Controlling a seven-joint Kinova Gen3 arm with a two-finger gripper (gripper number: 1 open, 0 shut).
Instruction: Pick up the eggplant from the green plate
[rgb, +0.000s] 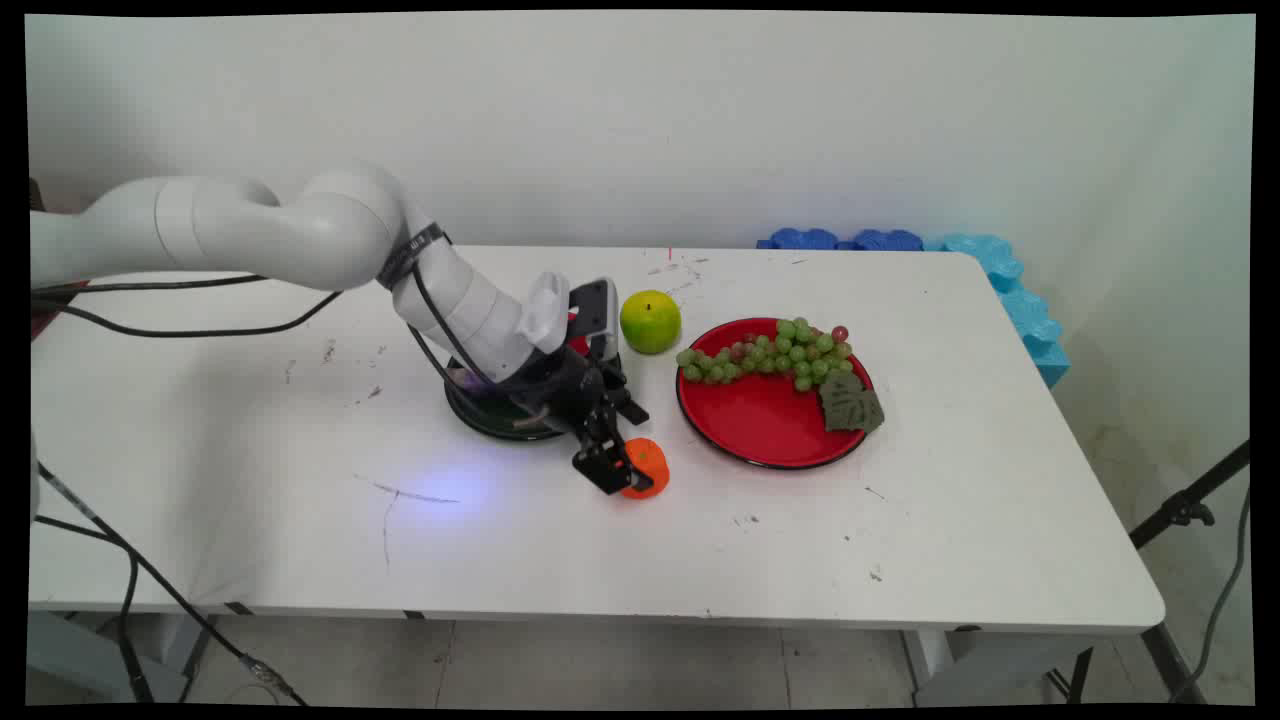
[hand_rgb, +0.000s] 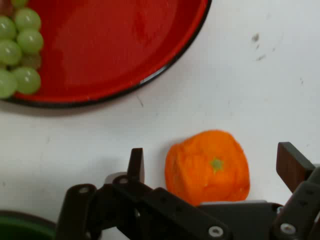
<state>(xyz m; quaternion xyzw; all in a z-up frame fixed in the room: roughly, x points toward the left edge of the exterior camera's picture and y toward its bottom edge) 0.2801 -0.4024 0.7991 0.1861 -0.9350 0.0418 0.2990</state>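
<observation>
An orange tangerine (rgb: 647, 466) (hand_rgb: 209, 166) lies on the white table (rgb: 600, 540), just left of a red plate (rgb: 760, 420) (hand_rgb: 120, 45). My gripper (rgb: 622, 472) (hand_rgb: 212, 167) is low over the table and open, with one finger on either side of the tangerine. In the hand view there is a gap between each fingertip (hand_rgb: 136, 162) and the fruit. A bunch of green grapes (rgb: 775, 355) (hand_rgb: 17, 50) with a dark leaf (rgb: 850, 405) lies on the red plate.
A green apple (rgb: 650, 321) stands behind the gripper. A dark green plate (rgb: 490, 415) (hand_rgb: 20, 229) lies under the wrist, partly hidden. Blue foam blocks (rgb: 1000, 290) line the table's far right corner and right side.
</observation>
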